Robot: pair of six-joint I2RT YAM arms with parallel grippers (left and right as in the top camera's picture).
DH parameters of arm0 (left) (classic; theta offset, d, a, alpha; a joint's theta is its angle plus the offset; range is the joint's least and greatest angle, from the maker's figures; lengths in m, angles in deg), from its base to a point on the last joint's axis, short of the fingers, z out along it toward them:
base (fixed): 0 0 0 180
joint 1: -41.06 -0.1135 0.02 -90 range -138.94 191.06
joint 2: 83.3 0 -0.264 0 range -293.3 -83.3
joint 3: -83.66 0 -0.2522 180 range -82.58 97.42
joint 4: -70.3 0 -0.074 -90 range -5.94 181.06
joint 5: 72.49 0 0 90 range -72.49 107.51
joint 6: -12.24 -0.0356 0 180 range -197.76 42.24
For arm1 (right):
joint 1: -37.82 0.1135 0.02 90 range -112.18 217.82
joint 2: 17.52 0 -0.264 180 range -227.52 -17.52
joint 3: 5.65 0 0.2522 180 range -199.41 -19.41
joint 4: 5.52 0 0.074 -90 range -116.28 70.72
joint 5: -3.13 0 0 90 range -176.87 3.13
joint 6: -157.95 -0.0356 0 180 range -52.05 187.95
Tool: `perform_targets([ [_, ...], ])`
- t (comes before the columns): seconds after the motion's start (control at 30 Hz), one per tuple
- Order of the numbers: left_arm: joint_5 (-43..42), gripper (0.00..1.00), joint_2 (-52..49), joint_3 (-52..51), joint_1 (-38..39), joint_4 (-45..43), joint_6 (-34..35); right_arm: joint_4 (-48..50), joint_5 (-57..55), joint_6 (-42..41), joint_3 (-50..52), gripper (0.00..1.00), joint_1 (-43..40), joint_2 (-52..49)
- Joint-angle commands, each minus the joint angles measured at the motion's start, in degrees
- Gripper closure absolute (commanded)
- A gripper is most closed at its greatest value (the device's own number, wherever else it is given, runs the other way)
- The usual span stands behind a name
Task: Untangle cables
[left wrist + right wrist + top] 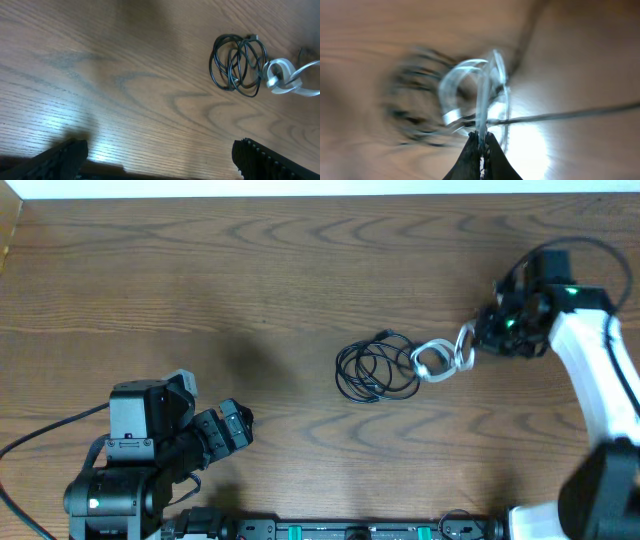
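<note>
And the right gripper is clamped down on a strand of the white cable; in the wrist view the pale cord runs straight into the closed tips. The rest of that white cable sits in small loops just ahead of the fingers. Right beyond them, touching, is the coil of black cables, lying flat on the wooden table. The left gripper hangs well off on the far side of the bundle, jaws spread wide, holding nothing.

Now the danger. Those white loops overlap the near edge of the black coil, and whether they're threaded through it I can't tell, because the wrist view is smeared. If they are, a pull away from the coil could drag the whole heap along, or cinch a loop into a knot, since nothing pins the black cables down.

Second worry: the hold is at the very fingertips on a thin, slick-looking cord. A sharp tug might let it slide right out, and then the grab has to be made over again.
</note>
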Motion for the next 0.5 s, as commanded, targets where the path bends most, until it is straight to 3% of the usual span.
perform_targets([
  [0.0, 0.4, 0.02, 0.0, 0.0, -0.2, -0.1, -1.0, 2.6, 15.5, 2.5, -2.7, 0.99, 0.9, 8.2],
  [0.2, 0.4, 0.02, 0.0, 0.0, -0.2, -0.1, -1.0, 4.5, 15.0, -1.5, -2.6, 0.99, 5.6, 16.4],
  [0.47, 0.4, 0.02, 0.0, 0.0, -0.2, -0.1, -1.0, 6.1, 6.6, -4.2, -1.4, 0.99, 15.7, 14.2],
])
